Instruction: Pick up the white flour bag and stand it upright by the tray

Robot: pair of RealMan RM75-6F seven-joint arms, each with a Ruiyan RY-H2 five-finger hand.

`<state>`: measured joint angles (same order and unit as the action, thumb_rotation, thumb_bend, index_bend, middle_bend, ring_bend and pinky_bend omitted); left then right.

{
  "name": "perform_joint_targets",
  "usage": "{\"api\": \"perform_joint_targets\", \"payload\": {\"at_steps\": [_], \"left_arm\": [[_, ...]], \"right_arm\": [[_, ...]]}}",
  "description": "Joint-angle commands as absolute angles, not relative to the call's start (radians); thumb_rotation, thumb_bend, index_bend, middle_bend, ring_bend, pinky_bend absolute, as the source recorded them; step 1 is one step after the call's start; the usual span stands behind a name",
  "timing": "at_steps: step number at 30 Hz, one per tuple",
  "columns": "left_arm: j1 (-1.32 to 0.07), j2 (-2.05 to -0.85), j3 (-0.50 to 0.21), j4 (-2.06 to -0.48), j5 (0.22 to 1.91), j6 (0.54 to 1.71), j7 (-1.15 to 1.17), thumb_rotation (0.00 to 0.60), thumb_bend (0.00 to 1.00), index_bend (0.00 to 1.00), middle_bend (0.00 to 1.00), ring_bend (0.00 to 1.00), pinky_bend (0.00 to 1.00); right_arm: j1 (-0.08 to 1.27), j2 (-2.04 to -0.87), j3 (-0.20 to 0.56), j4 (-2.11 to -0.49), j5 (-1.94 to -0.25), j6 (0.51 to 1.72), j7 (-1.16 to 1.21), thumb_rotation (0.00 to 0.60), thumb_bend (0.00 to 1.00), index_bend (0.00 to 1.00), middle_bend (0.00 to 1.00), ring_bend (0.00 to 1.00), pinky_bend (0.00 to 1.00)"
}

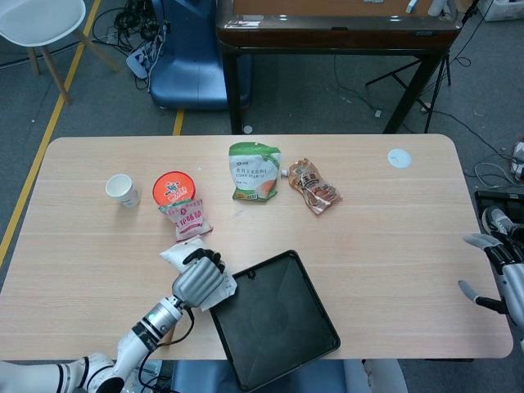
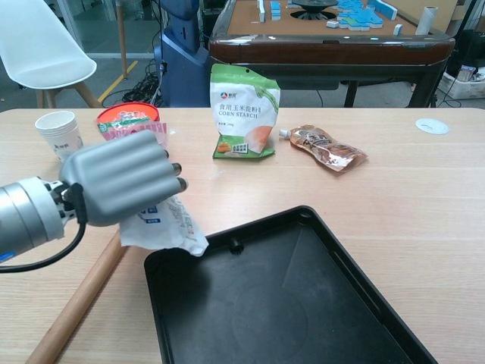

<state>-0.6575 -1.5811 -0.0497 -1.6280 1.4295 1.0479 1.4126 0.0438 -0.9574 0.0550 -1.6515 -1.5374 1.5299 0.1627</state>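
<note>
- My left hand (image 1: 196, 282) gripped the white flour bag (image 2: 163, 224), fingers curled over its top; bag sat under my palm, lower end touching the surface (image 1: 385, 229).
- Black tray (image 1: 278, 319) lay just to the right of that hand, its near corner beside the bag.
- Wooden rolling pin (image 2: 76, 299) lay below the hand.
- Pink snack pack (image 1: 187, 218) was just beyond it.
- My right hand (image 1: 501, 274) hung off the surface's far right edge w/ fingers apart, holding nothing.
</note>
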Motion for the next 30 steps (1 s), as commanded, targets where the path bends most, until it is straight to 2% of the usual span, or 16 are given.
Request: {"api": "perform_joint_targets", "payload": {"at_steps": [1, 11, 21, 30], "left_arm": [[-0.644, -1.589, -0.036, -1.659, 1.409, 1.076, 1.487, 0.6, 0.19, 0.57, 0.71, 0.69, 0.73], [-0.633, -1.617, 0.013, -1.653, 1.442, 1.131, 1.659, 0.6, 0.19, 0.57, 0.73, 0.7, 0.74], [-0.627, -1.661, 0.026, -1.603, 1.489, 1.17, 1.725, 0.6, 0.19, 0.58, 0.75, 0.72, 0.75], [-0.62, -1.676, 0.041, -1.581, 1.486, 1.15, 1.75, 0.6, 0.19, 0.58, 0.75, 0.72, 0.75]], "right_arm": [[0.042, -0.956, 0.055, -1.651, -1.535, 1.531, 0.163, 0.6, 0.22, 0.24, 0.25, 0.14, 0.16], [0.04, -0.954, 0.057, -1.653, -1.535, 1.531, 0.163, 0.6, 0.22, 0.24, 0.25, 0.14, 0.17], [0.037, -0.951, 0.058, -1.655, -1.533, 1.532, 0.162, 0.6, 0.22, 0.24, 0.25, 0.14, 0.16], [0.036, -0.95, 0.058, -1.656, -1.532, 1.53, 0.162, 0.6, 0.22, 0.24, 0.25, 0.14, 0.16]]}}
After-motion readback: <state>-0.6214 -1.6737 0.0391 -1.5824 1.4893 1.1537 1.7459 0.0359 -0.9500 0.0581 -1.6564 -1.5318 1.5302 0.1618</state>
